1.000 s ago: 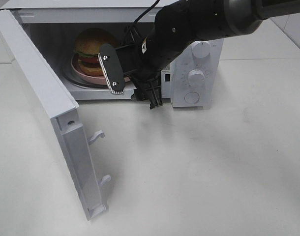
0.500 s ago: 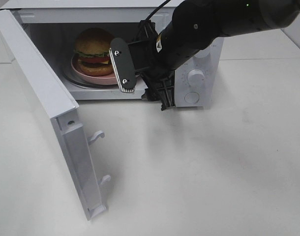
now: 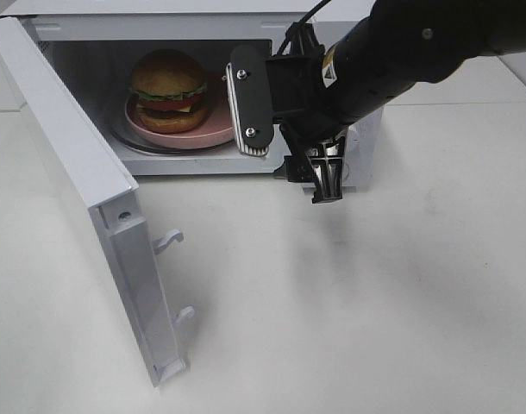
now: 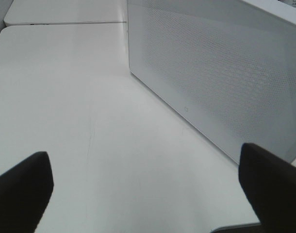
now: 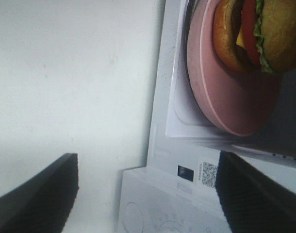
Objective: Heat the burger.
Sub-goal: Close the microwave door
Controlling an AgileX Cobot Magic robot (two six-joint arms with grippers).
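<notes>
The burger (image 3: pixel 168 88) sits on a round pink plate (image 3: pixel 198 136) inside the open microwave (image 3: pixel 151 30). My right gripper (image 3: pixel 289 147) hangs just outside the cavity's right front corner, open, with nothing between its fingers. It is to the right of the plate and not touching it. In the right wrist view the burger (image 5: pixel 257 34) and plate (image 5: pixel 221 97) lie beyond the open right gripper (image 5: pixel 148 194). My left gripper (image 4: pixel 145 194) is open and empty over the table, next to a white perforated microwave panel (image 4: pixel 225 73). The exterior high view does not show the left gripper.
The microwave door (image 3: pixel 73 164) stands swung out to the front left, its latch hooks (image 3: pixel 170 240) pointing right. My right arm (image 3: pixel 418 52) covers most of the control panel (image 5: pixel 153 213). White tabletop (image 3: pixel 375 302) spreads in front and to the right.
My right gripper has drawn back to the right, from in front of the plate to the cavity's right corner. The burger and plate have stayed in place.
</notes>
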